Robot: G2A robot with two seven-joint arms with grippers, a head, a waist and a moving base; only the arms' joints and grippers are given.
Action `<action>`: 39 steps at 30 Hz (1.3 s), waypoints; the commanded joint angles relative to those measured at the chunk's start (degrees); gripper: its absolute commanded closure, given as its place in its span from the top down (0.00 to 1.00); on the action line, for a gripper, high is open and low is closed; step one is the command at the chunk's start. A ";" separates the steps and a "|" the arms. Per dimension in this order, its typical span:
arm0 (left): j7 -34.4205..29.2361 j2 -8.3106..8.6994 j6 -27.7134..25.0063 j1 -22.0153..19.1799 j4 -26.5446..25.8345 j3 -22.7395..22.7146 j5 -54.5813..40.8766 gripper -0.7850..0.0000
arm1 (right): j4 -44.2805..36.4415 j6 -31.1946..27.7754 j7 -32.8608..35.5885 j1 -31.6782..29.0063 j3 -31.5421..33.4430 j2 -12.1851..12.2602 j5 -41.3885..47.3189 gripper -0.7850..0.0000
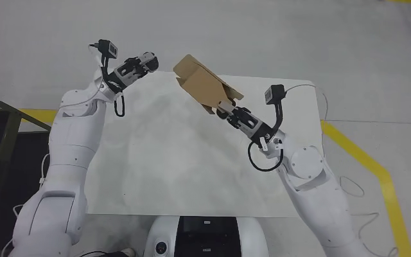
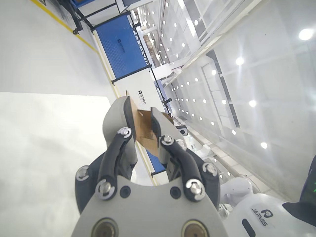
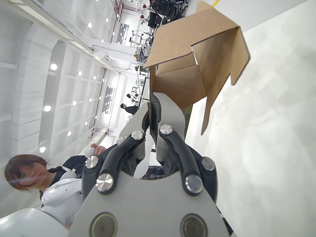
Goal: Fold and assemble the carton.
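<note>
Cardboard carton (image 1: 203, 84) | right gripper (image 3: 153, 100) pinching its edge | left gripper (image 2: 140, 106) parted, empty

Gap at the far edge: open room lies between the left gripper (image 1: 153, 61) and the carton (image 1: 204, 83), which are apart.
Left gripper's fingers: spread, facing the carton.
Main obstacle: the carton, raised over the far edge of the table (image 1: 167, 167), flaps jutting out.
Carton's near side: blocked by the right gripper (image 1: 225, 110), clamped on one wall.
Middle of the table: passable between the two arms.
</note>
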 commanded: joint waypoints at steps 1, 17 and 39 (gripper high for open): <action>0.15 0.26 0.49 0.00 0.32 -0.68 0.34 1.00 | -0.33 -0.19 0.72 -0.39 -0.02 0.06 0.05 0.00; -6.33 1.33 1.71 -0.83 -1.21 -1.60 0.92 1.00 | -2.25 -1.54 7.94 -2.72 0.49 0.87 -1.11 0.00; -0.82 4.75 -10.56 2.41 -18.44 -4.68 30.31 1.00 | 4.32 2.28 18.50 5.68 3.23 2.06 -3.63 0.00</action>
